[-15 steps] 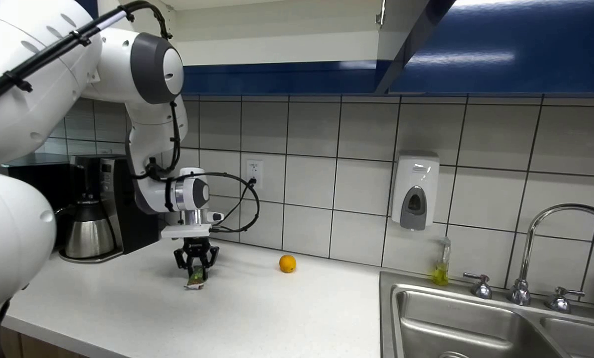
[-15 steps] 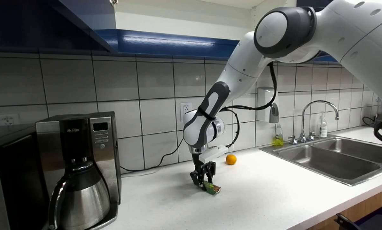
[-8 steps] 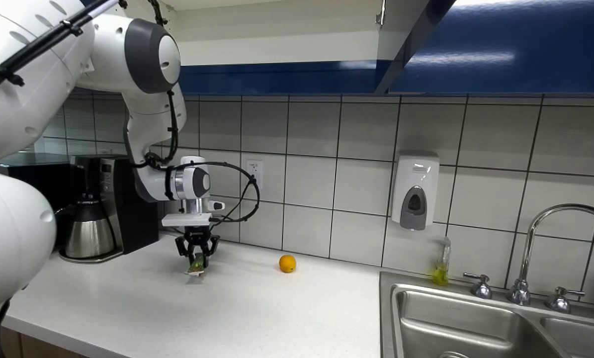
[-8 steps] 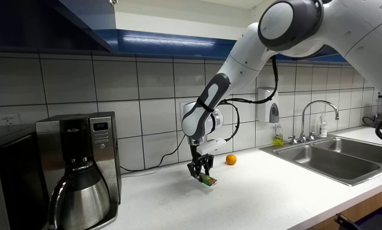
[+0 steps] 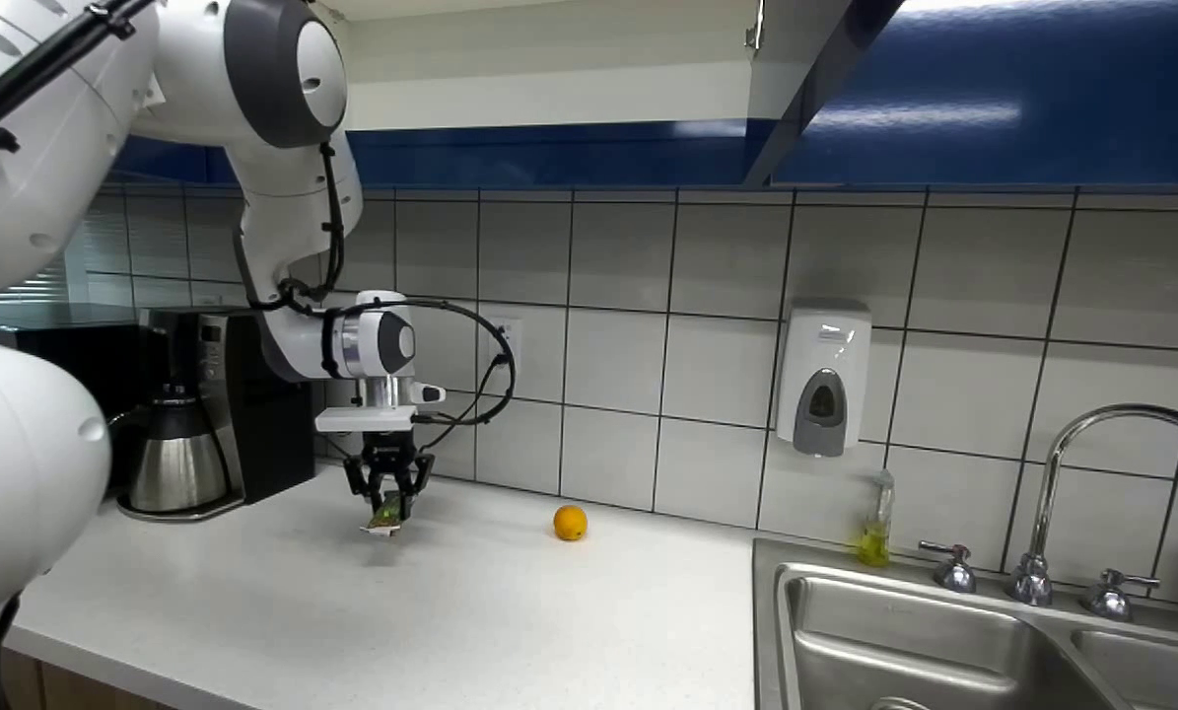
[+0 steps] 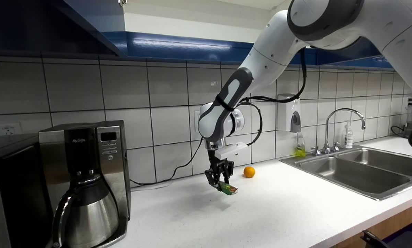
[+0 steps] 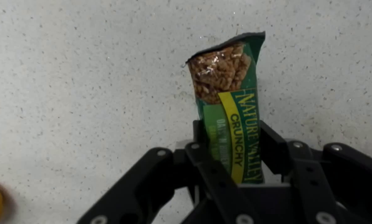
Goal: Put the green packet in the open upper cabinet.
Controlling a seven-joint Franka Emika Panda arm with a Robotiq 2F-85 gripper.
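The green packet, a snack bar wrapper with a yellow stripe and a brown picture, shows in both exterior views (image 5: pixel 384 514) (image 6: pixel 229 188) and in the wrist view (image 7: pixel 232 109). My gripper (image 5: pixel 389 503) is shut on it, one finger on each long side; the gripper also shows in the wrist view (image 7: pixel 231 137). The packet sticks out tilted from the fingers, a little above the white counter, with a shadow below. The open upper cabinet shows its white interior and blue bottom edge high in both exterior views (image 5: pixel 549 89) (image 6: pixel 192 22). Its upper part is out of view.
An orange ball (image 5: pixel 570 523) sits on the counter near the tiled wall. A coffee maker (image 6: pixel 111 165) stands beside the gripper's area. A soap dispenser (image 5: pixel 825 380) hangs above the steel sink (image 5: pixel 776 631). An open blue cabinet door (image 5: pixel 1003 99) juts out above the counter.
My gripper has risen off the counter with the green packet in it. The arm's elbow has moved up. The packet's shadow now lies apart from it. The ball has not moved.
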